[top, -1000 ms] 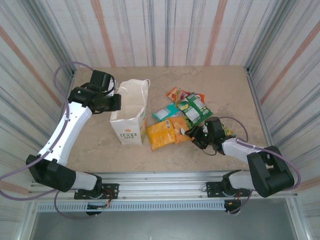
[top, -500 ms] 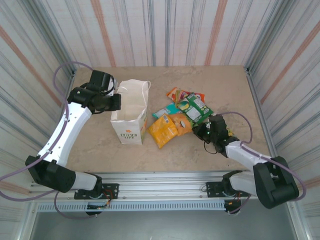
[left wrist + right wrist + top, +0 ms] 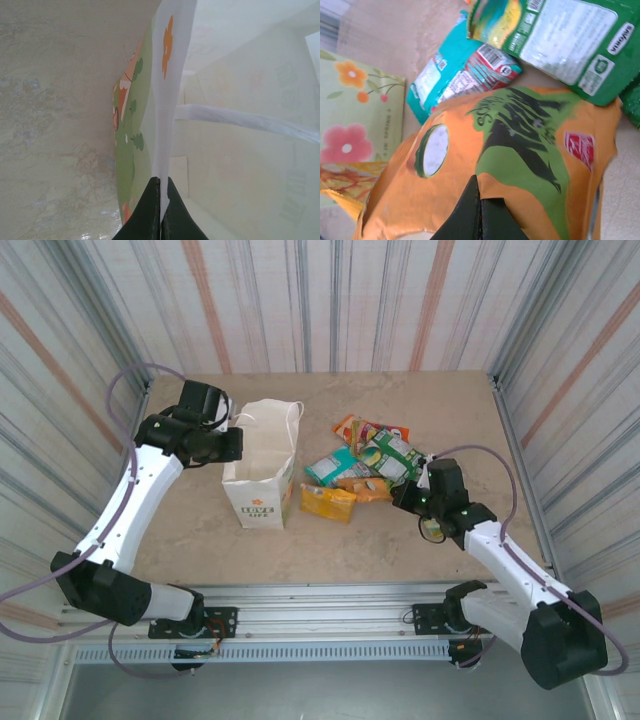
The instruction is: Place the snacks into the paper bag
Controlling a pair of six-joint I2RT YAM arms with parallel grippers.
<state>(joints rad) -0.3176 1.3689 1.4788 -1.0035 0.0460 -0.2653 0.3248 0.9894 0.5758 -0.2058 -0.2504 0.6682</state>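
On the beige marbled worktop (image 3: 400,400), the white floral paper bag (image 3: 262,475) was pinched at its rim by the clenched left claw (image 3: 161,197). Just beside it, the glossy foil snacks (image 3: 372,453) were heaped. An orange-and-green packet (image 3: 520,150) was gripped, apparently by its edge, in the clenched right claw (image 3: 480,212).

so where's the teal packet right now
In the top view the teal packet lies just right of the paper bag, between it and the green packet, behind the orange packet.

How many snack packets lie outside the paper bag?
7: yellow packet beside the paper bag, orange packet pinched by the right gripper, teal packet, large green packet, far orange packet and red-green packet behind, yellow-green packet partly under the right gripper; overlaps may hide others.
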